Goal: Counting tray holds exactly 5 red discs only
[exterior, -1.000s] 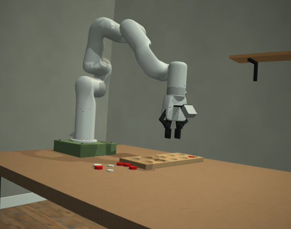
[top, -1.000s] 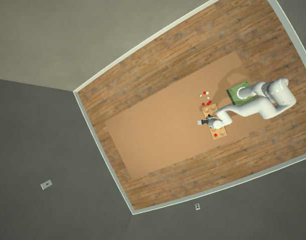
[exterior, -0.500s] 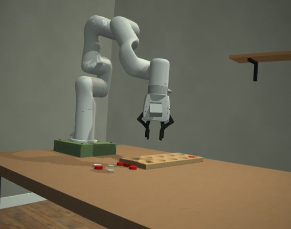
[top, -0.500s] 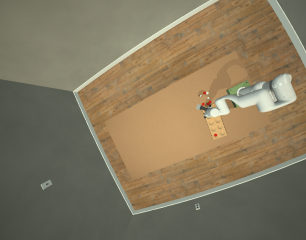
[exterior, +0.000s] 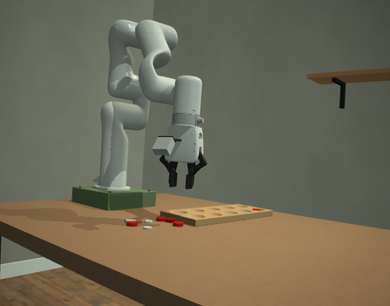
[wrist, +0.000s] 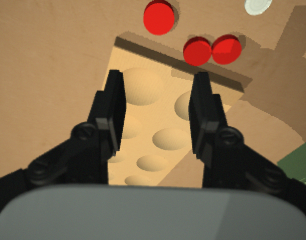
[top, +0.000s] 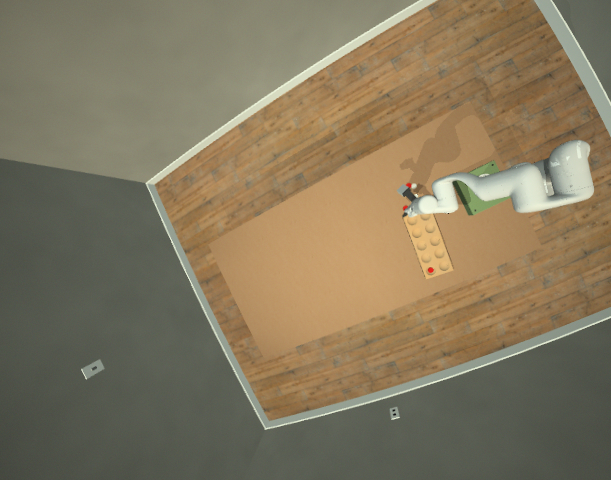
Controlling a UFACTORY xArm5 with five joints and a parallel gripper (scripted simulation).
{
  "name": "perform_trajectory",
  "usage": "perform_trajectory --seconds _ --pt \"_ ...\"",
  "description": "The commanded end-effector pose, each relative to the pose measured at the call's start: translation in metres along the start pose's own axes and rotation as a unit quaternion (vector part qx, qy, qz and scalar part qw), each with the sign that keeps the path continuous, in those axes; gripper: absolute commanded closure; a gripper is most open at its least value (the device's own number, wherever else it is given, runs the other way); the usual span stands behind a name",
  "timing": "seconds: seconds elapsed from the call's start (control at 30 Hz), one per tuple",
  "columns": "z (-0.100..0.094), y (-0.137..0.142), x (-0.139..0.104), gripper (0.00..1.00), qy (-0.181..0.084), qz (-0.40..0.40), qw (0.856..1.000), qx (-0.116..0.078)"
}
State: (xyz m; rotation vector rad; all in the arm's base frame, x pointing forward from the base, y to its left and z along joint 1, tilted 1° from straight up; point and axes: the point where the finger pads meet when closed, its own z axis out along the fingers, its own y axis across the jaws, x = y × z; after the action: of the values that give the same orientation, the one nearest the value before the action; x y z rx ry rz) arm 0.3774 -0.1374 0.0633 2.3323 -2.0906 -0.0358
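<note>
The wooden counting tray (top: pixel 428 242) (exterior: pixel 221 220) (wrist: pixel 163 60) lies flat on the table with two rows of round pockets. One red disc (top: pixel 430 269) (exterior: pixel 256 209) rests in a pocket at the tray's far end; the other pockets in view are empty. Three loose red discs (exterior: pixel 161 218) (exterior: pixel 170 219) (exterior: pixel 178 223) lie just off the tray's near end; in the wrist view they are at the top (wrist: pixel 159 17) (wrist: pixel 197 51) (wrist: pixel 226 49). Another red disc (exterior: pixel 131 223) lies further left. My gripper (exterior: pixel 180 184) (wrist: pixel 157 89) hangs open and empty, well above the tray's near end.
Small white discs (exterior: pixel 147 227) (exterior: pixel 148 220) (wrist: pixel 258 6) lie among the loose red ones. The arm's green base (exterior: pixel 113 197) (top: pixel 481 173) stands behind them. A wall shelf (exterior: pixel 353 75) hangs at the far right.
</note>
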Motion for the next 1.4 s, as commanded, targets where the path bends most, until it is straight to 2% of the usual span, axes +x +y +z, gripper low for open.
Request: perform_trajectory --seconds 0.0,0.1,0.23,0.4,0.47,0.93,0.97,1.37 --pt "0.001 0.000 0.003 0.53 0.001 0.008 1.000 0.002" --pt "0.006 0.000 0.003 0.53 0.001 0.008 1.000 0.002" --pt "0.049 0.000 0.002 0.53 0.001 0.008 1.000 0.002" --pt "0.090 -0.001 0.002 0.53 0.001 0.008 1.000 0.002" --pt "0.098 -0.001 0.002 0.53 0.001 0.008 1.000 0.002" --pt "0.099 -0.001 0.002 0.53 0.001 0.008 1.000 0.002" --pt "0.099 -0.001 0.002 1.00 0.001 0.008 1.000 0.002" --pt "0.099 -0.001 0.002 1.00 0.001 0.008 1.000 0.002"
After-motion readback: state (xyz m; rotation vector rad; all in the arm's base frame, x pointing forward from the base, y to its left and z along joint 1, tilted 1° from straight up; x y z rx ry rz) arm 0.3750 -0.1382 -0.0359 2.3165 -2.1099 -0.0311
